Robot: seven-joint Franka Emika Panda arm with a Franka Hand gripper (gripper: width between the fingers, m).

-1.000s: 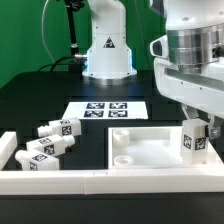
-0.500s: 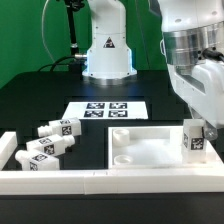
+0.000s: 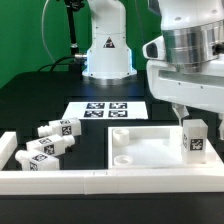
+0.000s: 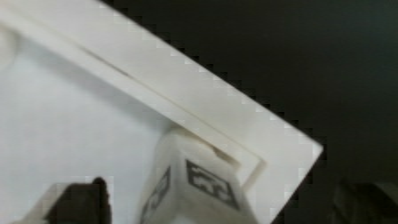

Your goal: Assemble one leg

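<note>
One leg, a white square post with a black-and-white tag, stands upright on the corner of the flat white panel nearest the exterior view's right. My gripper hangs just above its top, open and holding nothing. In the wrist view the leg stands at the panel's corner between my two dark fingertips, with a gap on each side; my gripper is not touching it. Three more legs lie in a cluster at the exterior view's left.
The marker board lies behind the panel. A white rail runs along the front of the panel and legs. The arm's base stands at the back before a green wall.
My gripper was around the leg a second ago. It has let go, and the leg now stands free on the panel corner.
</note>
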